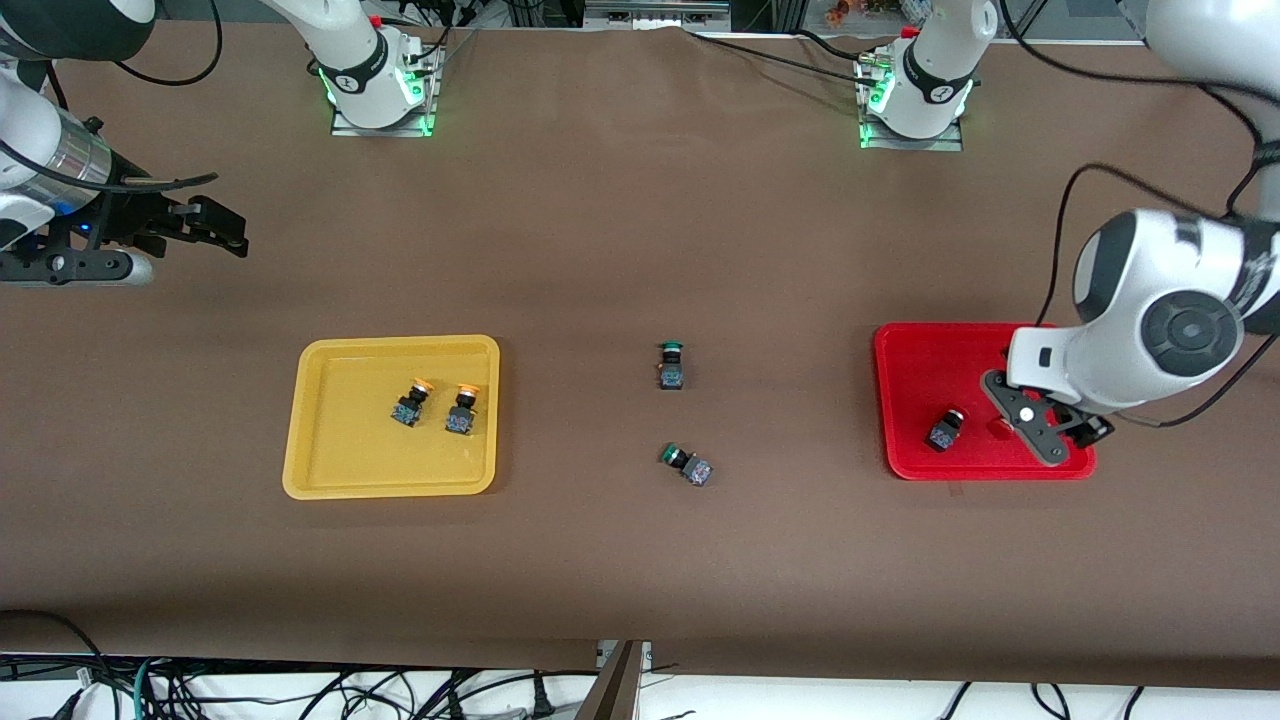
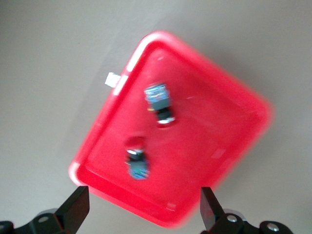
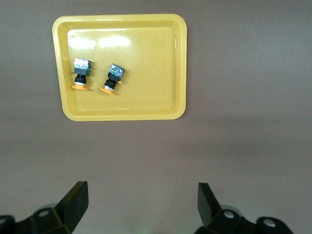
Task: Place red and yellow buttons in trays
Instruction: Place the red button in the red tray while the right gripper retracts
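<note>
Front view: the yellow tray lies toward the right arm's end of the table with two yellow buttons in it, side by side. The red tray lies toward the left arm's end; one red button shows there, the other mostly hidden under the left gripper, which hangs over the tray. The right gripper waits over bare table. Two green buttons lie between the trays.

Left wrist view: both red buttons lie in the red tray, apart; fingers spread, empty.

Right wrist view: fingers spread, empty; yellow tray holds both yellow buttons.
</note>
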`<action>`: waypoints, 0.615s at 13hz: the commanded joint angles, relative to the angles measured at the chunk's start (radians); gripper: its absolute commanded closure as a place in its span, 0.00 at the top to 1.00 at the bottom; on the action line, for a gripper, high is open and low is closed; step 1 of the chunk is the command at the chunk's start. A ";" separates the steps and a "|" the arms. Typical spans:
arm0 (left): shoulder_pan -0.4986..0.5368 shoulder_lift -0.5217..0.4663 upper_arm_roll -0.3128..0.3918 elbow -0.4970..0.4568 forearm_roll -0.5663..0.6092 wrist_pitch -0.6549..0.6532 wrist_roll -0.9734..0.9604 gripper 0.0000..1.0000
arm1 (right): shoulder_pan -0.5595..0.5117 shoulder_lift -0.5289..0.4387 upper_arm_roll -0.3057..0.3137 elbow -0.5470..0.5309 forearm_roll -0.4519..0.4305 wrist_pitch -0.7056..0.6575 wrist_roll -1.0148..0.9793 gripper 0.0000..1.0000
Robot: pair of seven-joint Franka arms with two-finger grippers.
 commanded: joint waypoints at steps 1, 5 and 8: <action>-0.018 -0.003 -0.021 0.166 -0.066 -0.246 -0.137 1.00 | -0.021 0.075 0.019 0.112 -0.016 -0.084 -0.019 1.00; -0.088 -0.126 -0.038 0.208 -0.157 -0.379 -0.581 1.00 | -0.016 0.101 0.022 0.127 -0.019 -0.069 -0.004 1.00; -0.332 -0.277 0.306 0.089 -0.170 -0.189 -0.706 1.00 | -0.013 0.101 0.022 0.127 -0.011 -0.022 -0.011 0.99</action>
